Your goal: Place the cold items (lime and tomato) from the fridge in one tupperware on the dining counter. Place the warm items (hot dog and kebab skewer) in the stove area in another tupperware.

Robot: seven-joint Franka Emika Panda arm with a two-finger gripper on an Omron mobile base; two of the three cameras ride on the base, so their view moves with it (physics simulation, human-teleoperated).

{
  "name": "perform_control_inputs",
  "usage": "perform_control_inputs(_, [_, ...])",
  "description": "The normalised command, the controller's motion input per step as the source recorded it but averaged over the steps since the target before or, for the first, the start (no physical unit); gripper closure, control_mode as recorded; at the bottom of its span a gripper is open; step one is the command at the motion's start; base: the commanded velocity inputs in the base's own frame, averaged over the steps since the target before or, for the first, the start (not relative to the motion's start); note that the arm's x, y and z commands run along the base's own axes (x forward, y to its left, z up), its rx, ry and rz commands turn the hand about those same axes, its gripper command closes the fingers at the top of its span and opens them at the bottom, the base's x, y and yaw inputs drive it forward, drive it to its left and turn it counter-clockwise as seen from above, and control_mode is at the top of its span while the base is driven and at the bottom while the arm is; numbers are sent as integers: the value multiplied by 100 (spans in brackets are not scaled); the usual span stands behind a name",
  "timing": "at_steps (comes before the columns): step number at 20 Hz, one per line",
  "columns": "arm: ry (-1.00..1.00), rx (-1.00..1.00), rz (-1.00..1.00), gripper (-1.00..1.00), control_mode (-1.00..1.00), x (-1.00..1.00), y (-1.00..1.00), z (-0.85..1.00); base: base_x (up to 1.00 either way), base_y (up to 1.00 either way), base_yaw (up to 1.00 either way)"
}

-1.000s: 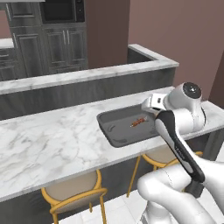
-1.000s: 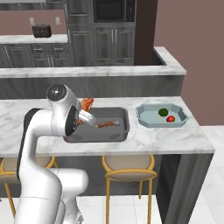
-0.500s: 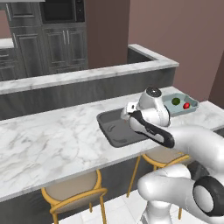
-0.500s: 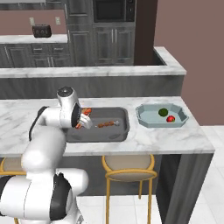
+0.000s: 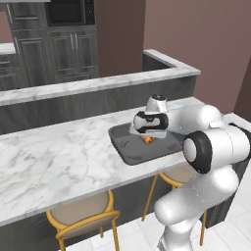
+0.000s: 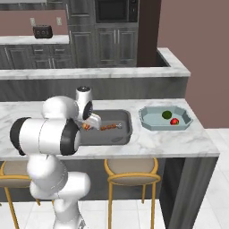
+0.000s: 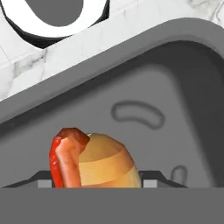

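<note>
I count two tupperwares on the dining counter [image 6: 188, 145]. The dark tupperware [image 6: 120, 136] is my landmark; the light tupperware [image 6: 150, 120] stands just beside it, toward the counter's end, and holds one lime [image 6: 166, 114] and one tomato [image 6: 174, 121]. Inside the dark tupperware lies one kebab skewer [image 6: 111, 127]. My gripper [image 5: 148, 139] hangs over the same dark tupperware and pinches one hot dog [image 7: 94, 162] between its fingers; in the hand view the bun and sausage stand just above the grey floor of it. I also see two stools [image 6: 132, 172] under the counter near the dark tupperware.
</note>
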Motion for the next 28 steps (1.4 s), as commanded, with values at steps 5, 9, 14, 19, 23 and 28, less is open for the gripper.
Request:
perform_control_inputs(5, [23,9,14,100,-100,70,0,-24,0,0,0])
perform_control_inputs(9, [6,8,13,100,-100,40,2,-57,0,0,0])
perform_control_inputs(14, [14,6,11,100,-100,32,12,-62,0,0,0])
perform_control_inputs(19, [13,6,9,100,-100,33,9,-32,0,0,0])
perform_control_inputs(23, [0,4,1,-100,-100,0,7,6,0,0,0])
perform_control_inputs(28, [-2,-6,0,-100,-100,-3,5,36,0,0,0])
